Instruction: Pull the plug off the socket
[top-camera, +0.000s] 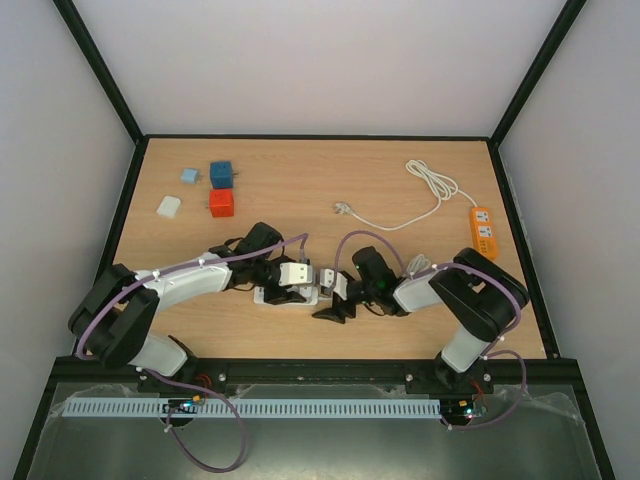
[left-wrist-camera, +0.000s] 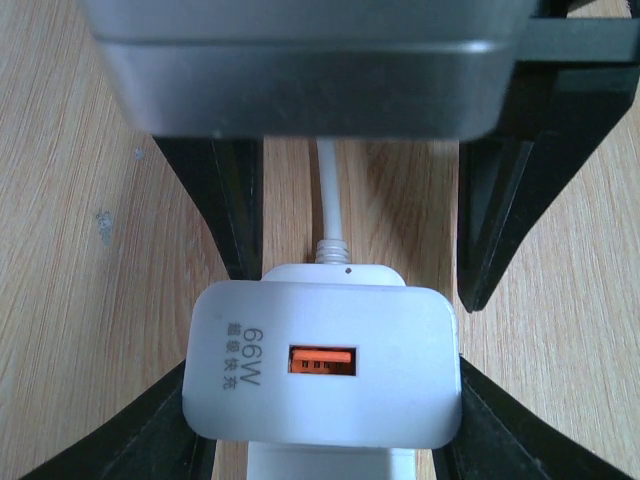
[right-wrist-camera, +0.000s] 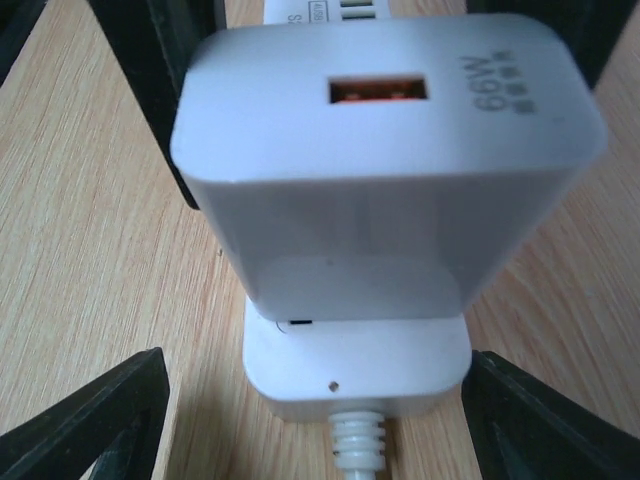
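Two grippers are meeting low in the middle of the overhead view, over one white power strip lying on the wooden table. One 66W charger is sitting plugged into it near the cord end. The left gripper is pinching the charger's sides. The right gripper is standing spread around the strip's cord end. Four small things are lying at upper left: a dark blue block, a pale blue block, a red block and a white block. One orange power strip with its coiled white cord is lying at the right edge.

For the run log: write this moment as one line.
plug: in strip | left gripper: astride strip, grip unclear | right gripper: open, at strip's end
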